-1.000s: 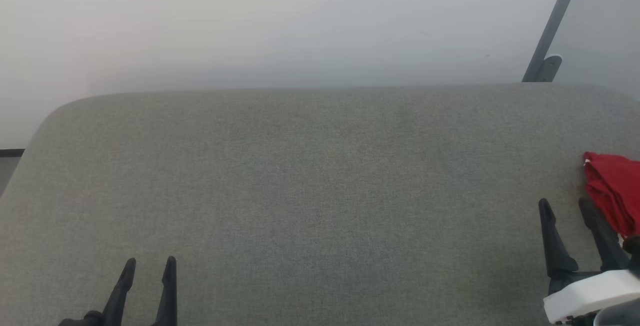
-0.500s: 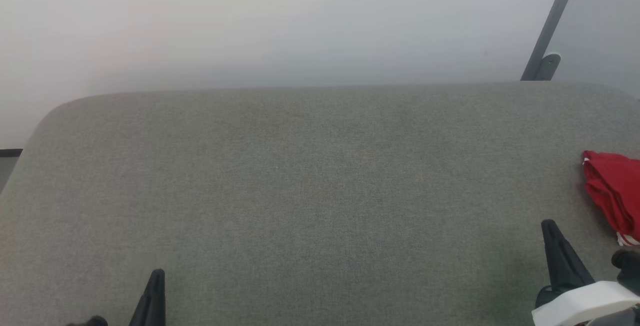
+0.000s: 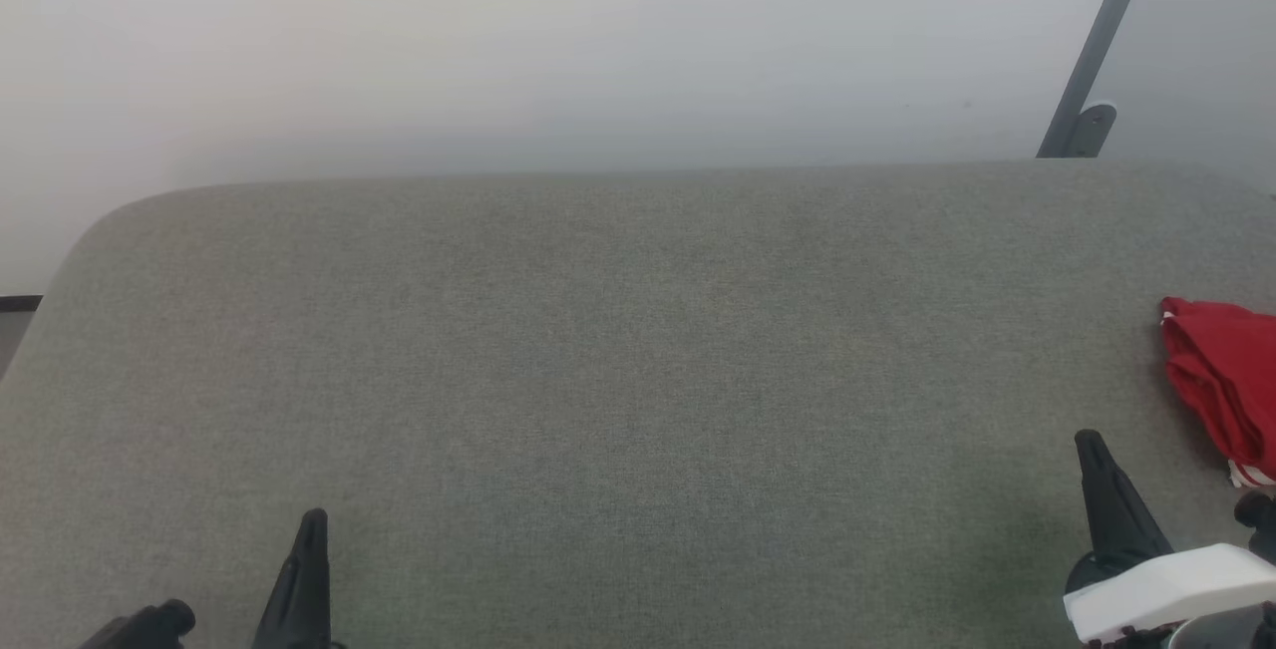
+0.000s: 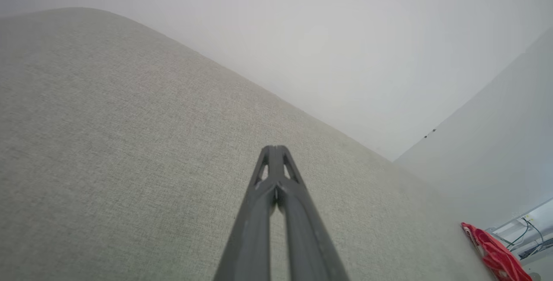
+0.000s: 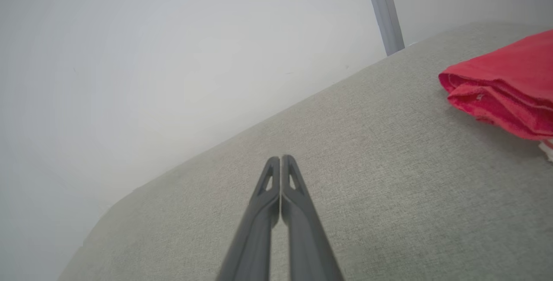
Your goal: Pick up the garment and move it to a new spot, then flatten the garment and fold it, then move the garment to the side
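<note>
The garment (image 3: pixel 1221 385) lies folded in a red bundle at the right edge of the grey padded table (image 3: pixel 618 360), a bit of striped trim showing at its near corner. In the right wrist view the garment (image 5: pixel 505 86) rests up and to the right, apart from my right gripper (image 5: pixel 281 158), which is shut on nothing. In the head view my right gripper (image 3: pixel 1089 442) stands just left of the bundle without touching it. My left gripper (image 4: pixel 275 148) is shut and empty near the table's front left (image 3: pixel 314 519). Far right in its view lies the garment (image 4: pixel 497 255).
A pale wall (image 3: pixel 558 41) runs behind the table's far edge. A grey slanted post (image 3: pixel 1092 61) with a bracket rises at the back right. The table's left end curves off near a dark strip (image 3: pixel 18 304).
Both grippers have gone from open to shut. My right gripper has come down a little beside the garment, and the left has dropped lower in the head view.
</note>
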`<state>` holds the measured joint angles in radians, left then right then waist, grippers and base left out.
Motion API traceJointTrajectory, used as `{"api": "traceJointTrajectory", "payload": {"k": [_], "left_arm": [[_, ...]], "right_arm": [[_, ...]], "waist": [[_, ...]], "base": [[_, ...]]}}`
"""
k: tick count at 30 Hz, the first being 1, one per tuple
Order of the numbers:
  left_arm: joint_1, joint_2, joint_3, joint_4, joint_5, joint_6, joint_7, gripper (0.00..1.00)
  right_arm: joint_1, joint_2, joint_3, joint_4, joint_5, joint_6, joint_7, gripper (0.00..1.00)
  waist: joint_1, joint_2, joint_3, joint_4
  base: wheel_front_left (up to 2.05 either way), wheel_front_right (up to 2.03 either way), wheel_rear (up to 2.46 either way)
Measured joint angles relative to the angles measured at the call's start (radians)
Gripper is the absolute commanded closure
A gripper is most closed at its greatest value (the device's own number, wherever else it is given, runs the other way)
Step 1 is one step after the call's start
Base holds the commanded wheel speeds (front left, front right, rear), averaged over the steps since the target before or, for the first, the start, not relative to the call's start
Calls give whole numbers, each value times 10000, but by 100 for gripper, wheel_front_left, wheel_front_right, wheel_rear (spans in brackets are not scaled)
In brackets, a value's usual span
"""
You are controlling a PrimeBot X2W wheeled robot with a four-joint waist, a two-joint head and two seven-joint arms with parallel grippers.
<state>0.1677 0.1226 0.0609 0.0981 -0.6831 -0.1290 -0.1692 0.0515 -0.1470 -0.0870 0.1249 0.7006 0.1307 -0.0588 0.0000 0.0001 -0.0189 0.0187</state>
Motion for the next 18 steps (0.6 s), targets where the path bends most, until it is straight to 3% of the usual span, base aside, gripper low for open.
{"api": "traceJointTrajectory", "payload": {"k": [18], "left_arm": [[-658, -92, 21, 353, -2401, 0, 625, 100]], "right_arm": [[-372, 240, -71, 291, 2257, -2, 422, 100]], "waist": [[0, 0, 38, -32]], "base": [[0, 0, 0]]}}
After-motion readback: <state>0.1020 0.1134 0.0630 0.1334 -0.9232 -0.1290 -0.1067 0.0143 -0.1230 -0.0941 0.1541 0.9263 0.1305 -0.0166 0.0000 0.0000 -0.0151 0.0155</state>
